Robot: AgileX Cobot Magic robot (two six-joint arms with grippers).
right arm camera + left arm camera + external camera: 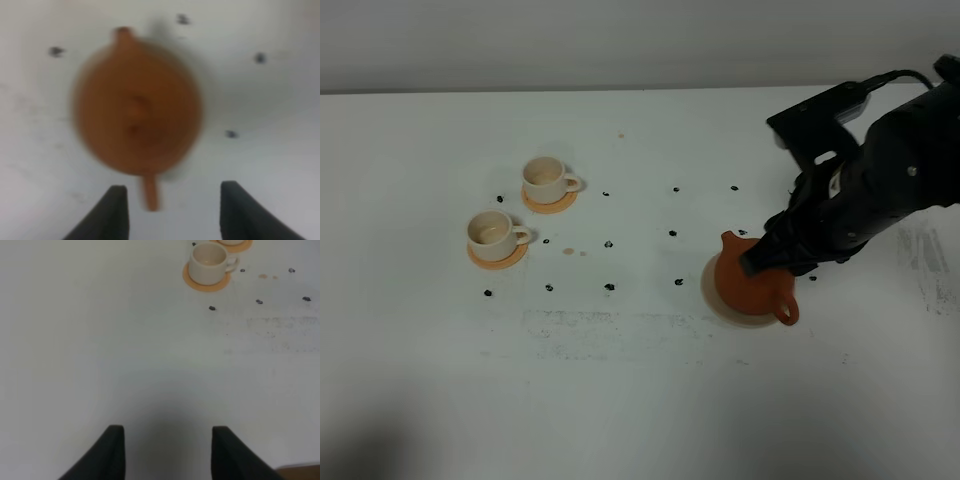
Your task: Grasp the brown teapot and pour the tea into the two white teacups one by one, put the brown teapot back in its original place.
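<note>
The brown teapot [752, 287] sits on the large pale beige coaster [718, 303] at the right of the table, spout pointing far-left, handle near-right. My right gripper [761, 261] hovers just above it, open. In the right wrist view the teapot [135, 105] is blurred and its handle lies between the spread fingertips of the right gripper [172, 212], untouched. The two white teacups [545, 180] [492, 235] stand on small orange coasters at the left. My left gripper [167, 452] is open and empty over bare table; the nearer cup [210, 262] lies well ahead of it.
Small black marks [608, 243] dot the white table [640, 400] between the cups and the teapot. The right arm's dark body [880, 180] hangs over the table's right side. A dark shadow lies at the front left corner [350, 450].
</note>
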